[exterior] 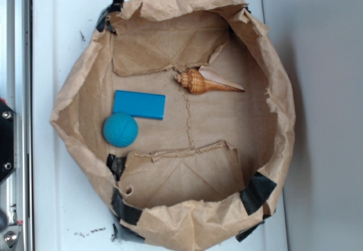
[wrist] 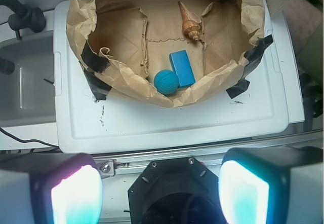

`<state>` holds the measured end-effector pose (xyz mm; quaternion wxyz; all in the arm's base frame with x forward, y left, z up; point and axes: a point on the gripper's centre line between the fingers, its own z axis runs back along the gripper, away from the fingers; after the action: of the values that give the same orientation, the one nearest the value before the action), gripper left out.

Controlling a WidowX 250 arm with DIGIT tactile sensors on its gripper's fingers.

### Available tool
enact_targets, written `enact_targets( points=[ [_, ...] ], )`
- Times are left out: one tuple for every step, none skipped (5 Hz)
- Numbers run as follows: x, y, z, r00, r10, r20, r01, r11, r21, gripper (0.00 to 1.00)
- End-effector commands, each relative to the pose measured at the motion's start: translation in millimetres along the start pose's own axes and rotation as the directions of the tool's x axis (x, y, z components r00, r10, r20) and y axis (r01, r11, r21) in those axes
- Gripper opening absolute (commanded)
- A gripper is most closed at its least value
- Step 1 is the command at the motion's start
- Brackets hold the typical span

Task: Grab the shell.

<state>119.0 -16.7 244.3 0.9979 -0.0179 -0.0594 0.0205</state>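
The orange-brown spiral shell [exterior: 204,81] lies inside the crumpled brown paper bag [exterior: 266,92], its pointed tail to the right in the exterior view. In the wrist view the shell [wrist: 190,23] rests at the bag's far side, tail pointing up. My gripper [wrist: 159,191] hangs high above the robot base, well short of the bag, open with a wide gap and nothing between its glowing fingertips [wrist: 76,196]. The gripper does not show in the exterior view.
A blue textured ball [exterior: 120,129] and a blue rectangular block [exterior: 139,104] lie in the bag, left of the shell. The bag's raised, black-taped walls [wrist: 121,77] ring everything. It stands on a white plastic lid [wrist: 167,117].
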Motion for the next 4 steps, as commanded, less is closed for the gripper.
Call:
enact_targets(
  points=[
    [0.0,0.0,0.0,1.0,0.0,0.0,0.0,1.0,0.0,1.0],
    [51.9,25.1,4.2,0.998,-0.054,0.016,0.055,0.997,-0.054,1.0],
    [94.3,28.5,3.7,0.992,-0.112,0.056,0.11,0.993,0.032,1.0],
    [94.3,28.5,3.7,0.992,-0.112,0.056,0.11,0.993,0.032,1.0]
  ],
)
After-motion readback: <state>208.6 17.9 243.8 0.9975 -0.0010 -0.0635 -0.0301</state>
